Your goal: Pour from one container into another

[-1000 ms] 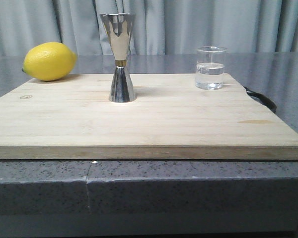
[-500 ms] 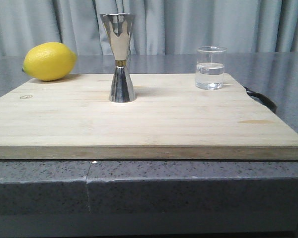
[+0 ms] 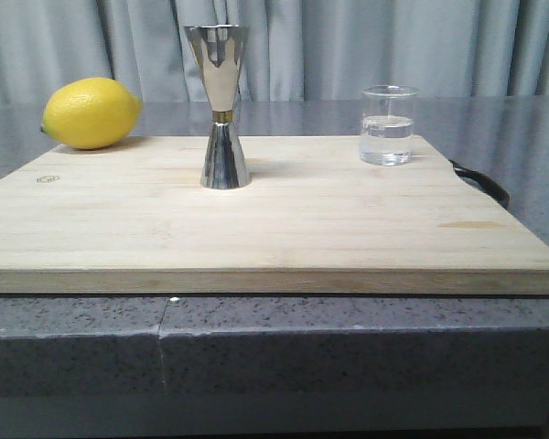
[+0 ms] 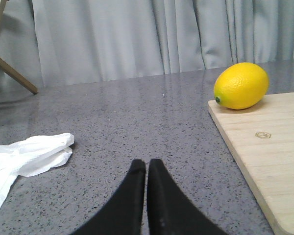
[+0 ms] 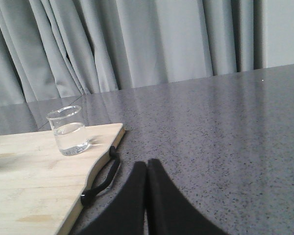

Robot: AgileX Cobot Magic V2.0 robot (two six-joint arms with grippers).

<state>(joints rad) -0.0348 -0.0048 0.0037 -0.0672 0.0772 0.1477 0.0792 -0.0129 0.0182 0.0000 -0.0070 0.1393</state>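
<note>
Left gripper (image 4: 147, 164) fingers pressed together, hold nothing; right gripper (image 5: 147, 166) same, I see. Glass beaker (image 3: 387, 125) with clear liquid upright at cutting board (image 3: 256, 229) far right; steel jigger (image 3: 222, 107) upright mid-board, lemon (image 3: 91, 112) far left.

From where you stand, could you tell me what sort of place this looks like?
Probably a kitchen or home-bar counter set up for drink mixing: a wooden cutting board on a speckled grey countertop holds a steel jigger, a lemon and a small glass beaker of clear liquid.
</note>
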